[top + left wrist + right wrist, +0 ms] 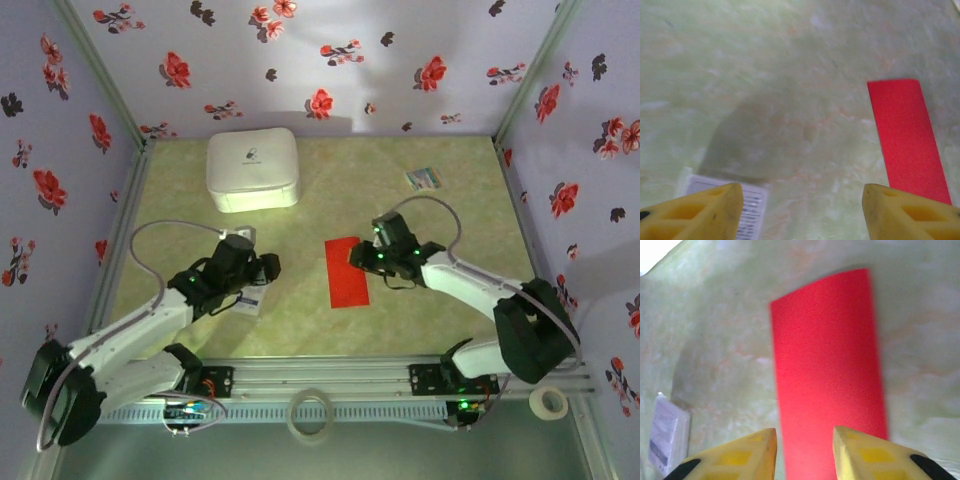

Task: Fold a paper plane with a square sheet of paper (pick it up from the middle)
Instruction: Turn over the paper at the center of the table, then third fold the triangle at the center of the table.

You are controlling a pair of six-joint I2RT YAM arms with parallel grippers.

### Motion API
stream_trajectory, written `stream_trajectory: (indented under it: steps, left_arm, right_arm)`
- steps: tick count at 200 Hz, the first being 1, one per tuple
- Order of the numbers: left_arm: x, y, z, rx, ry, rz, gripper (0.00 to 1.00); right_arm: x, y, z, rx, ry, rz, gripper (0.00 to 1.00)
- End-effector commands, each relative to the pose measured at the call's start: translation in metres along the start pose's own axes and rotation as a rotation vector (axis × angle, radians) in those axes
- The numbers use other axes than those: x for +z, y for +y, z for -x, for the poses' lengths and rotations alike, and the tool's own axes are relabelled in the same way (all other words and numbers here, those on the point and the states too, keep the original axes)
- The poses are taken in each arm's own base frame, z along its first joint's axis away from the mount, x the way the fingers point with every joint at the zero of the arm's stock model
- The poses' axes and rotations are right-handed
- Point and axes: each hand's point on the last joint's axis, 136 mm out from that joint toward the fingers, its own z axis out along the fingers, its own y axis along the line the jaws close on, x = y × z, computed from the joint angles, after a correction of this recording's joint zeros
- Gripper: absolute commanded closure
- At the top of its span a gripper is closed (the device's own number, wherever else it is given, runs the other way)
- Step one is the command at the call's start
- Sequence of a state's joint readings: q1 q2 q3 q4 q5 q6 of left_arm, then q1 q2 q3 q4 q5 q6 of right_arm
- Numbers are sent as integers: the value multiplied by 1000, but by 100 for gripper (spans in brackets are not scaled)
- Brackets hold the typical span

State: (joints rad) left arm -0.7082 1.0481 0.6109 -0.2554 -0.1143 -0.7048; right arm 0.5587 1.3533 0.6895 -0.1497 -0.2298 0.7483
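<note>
The bright red sheet of paper [346, 271] lies flat on the green table as a narrow upright rectangle, about half as wide as it is long. My right gripper [359, 258] hovers at the sheet's right edge. In the right wrist view its yellow fingers [747, 452] stand a little apart, open, with the red paper [827, 370] underneath the gap and nothing gripped. My left gripper [268, 267] sits left of the sheet, clear of it. Its fingers [710, 212] are spread wide, open over bare table, with the red sheet [907, 135] off to its right.
A white box [252, 170] stands at the back left. A small multicoloured card [424, 179] lies at the back right. A small white packet [248, 301] lies under the left gripper, also by its left finger [747, 207]. Tape rolls [310, 415] [547, 402] rest at the near edge.
</note>
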Motion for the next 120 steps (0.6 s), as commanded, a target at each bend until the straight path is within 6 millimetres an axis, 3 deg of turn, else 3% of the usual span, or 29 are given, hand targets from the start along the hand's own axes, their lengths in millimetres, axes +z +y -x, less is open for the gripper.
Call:
stream_trajectory:
  steps: [1,26,55,76,120]
  left_arm:
    - [15,-34,1,-24,73,-129,46]
    - [36,-52,-10,-37,162,-171,55]
    - [55,-65,-23,-46,240,-176,62]
    - [66,-77,-30,-48,278,-192,64]
    - [81,-92,-41,-74,331,-228,62]
  right_arm:
    - [-2,-4,-5,130,29,135,75]
    - [2,-15,-10,174,57,168,86]
    - [16,-11,-17,191,121,211,95]
    - [25,-11,-18,206,140,222,96]
    - [43,-30,-32,235,198,154,96]
